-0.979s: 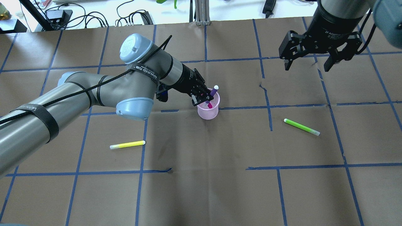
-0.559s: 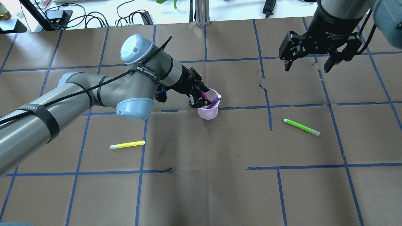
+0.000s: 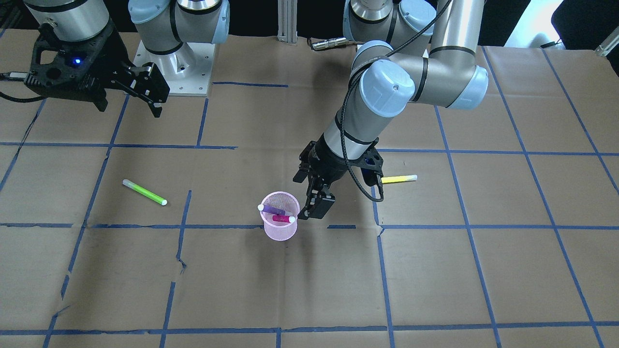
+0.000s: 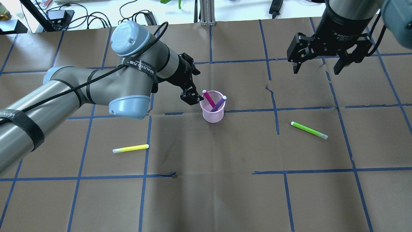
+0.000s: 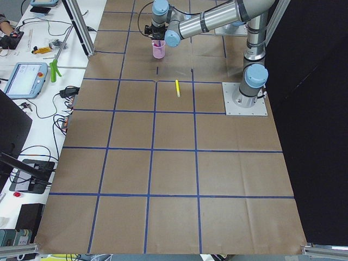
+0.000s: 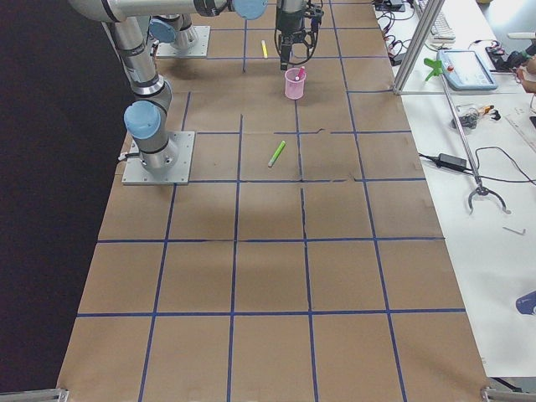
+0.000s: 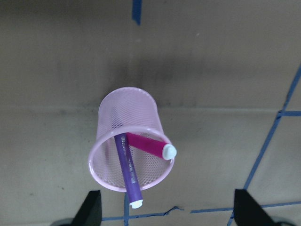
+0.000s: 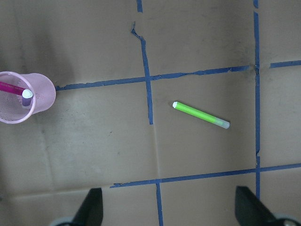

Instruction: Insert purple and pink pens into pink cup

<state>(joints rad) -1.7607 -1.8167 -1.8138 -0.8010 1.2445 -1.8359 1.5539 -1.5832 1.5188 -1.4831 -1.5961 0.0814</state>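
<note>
The pink mesh cup (image 4: 212, 116) stands upright near the table's middle. The purple pen (image 4: 219, 103) and the pink pen (image 4: 208, 98) both stand in it, leaning crosswise with their white caps above the rim. The left wrist view shows the cup (image 7: 122, 113) with the purple pen (image 7: 128, 169) and the pink pen (image 7: 148, 145) inside. My left gripper (image 4: 192, 93) is open and empty, just left of the cup and apart from it. My right gripper (image 4: 317, 69) is open and empty, high at the far right.
A green pen (image 4: 309, 130) lies on the brown paper to the right of the cup. A yellow pen (image 4: 130, 148) lies to the front left. Blue tape lines cross the paper. Cables and gear lie beyond the far edge.
My left gripper was over the cup with the pink pen, opened, and drew back to the left. The pink pen now rests in the cup. The right arm has barely moved.
</note>
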